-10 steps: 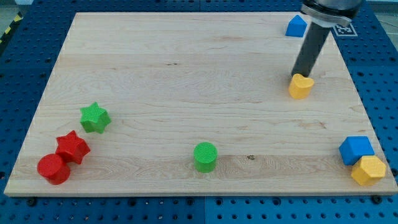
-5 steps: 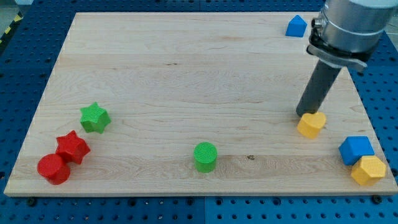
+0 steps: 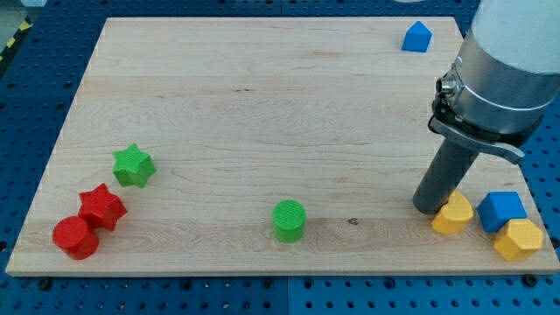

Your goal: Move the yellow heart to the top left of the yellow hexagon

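Observation:
The yellow heart lies near the board's bottom right, just left of a blue cube. The yellow hexagon sits at the bottom right corner, touching the blue cube's lower side. My tip rests on the board against the heart's upper left side. The dark rod rises up and to the right from there into the arm's grey body.
A green cylinder stands at the bottom middle. A green star, a red star and a red cylinder cluster at the bottom left. A small blue block sits at the top right. The wooden board ends just right of the hexagon.
My tip has pushed the yellow heart down and to the right, from the right middle of the board to just left of the blue cube. The other blocks have not moved.

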